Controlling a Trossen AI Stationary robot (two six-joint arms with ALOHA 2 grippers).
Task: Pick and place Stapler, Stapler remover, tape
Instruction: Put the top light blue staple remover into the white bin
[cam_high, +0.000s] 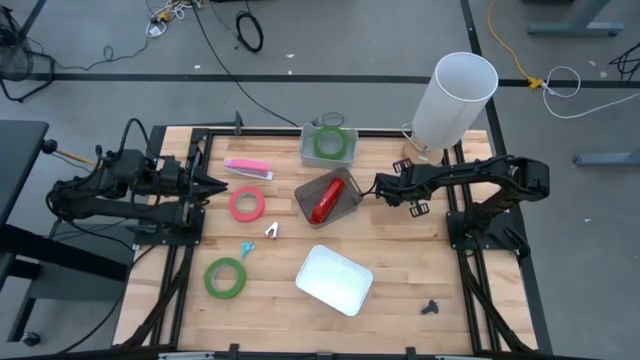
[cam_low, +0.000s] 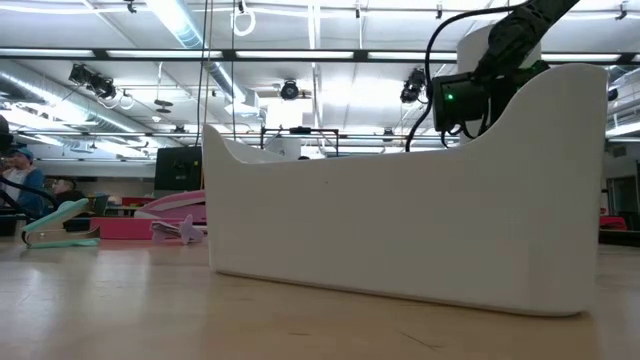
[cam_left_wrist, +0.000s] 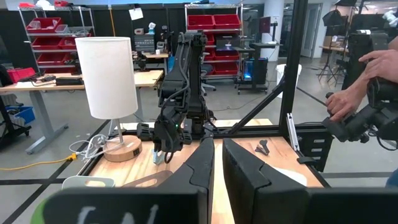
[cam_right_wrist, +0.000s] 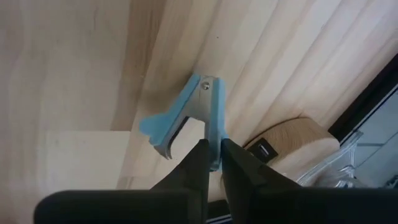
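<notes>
My right gripper (cam_high: 374, 187) is shut on a light blue staple remover (cam_right_wrist: 186, 115) beside the grey tray (cam_high: 306, 190) that holds a red stapler (cam_high: 326, 200). My left gripper (cam_high: 220, 185) is shut and empty at the table's left, near the red-pink tape roll (cam_high: 246, 204). One green tape roll (cam_high: 226, 277) lies flat on the table. The other green roll (cam_high: 328, 142) lies in a clear box. A pink stapler (cam_high: 248, 168), a second blue staple remover (cam_high: 246, 248) and a pale one (cam_high: 272, 230) lie on the wood. My right gripper pinches the staple remover between its two fingertips (cam_right_wrist: 200, 155), by one of its arms near the claw end. The rest of the remover sticks out past the fingertips, its pivot and other arm free. I cannot tell whether it is clear of the table.
A white tray (cam_high: 334, 279) lies at the near middle and fills the low view (cam_low: 400, 230). A white lamp (cam_high: 455, 95) stands at the far right, its wooden base (cam_right_wrist: 292, 137) close to my right gripper. A small dark piece (cam_high: 430, 307) lies near right. A person's hands (cam_left_wrist: 351, 93) show beyond the table.
</notes>
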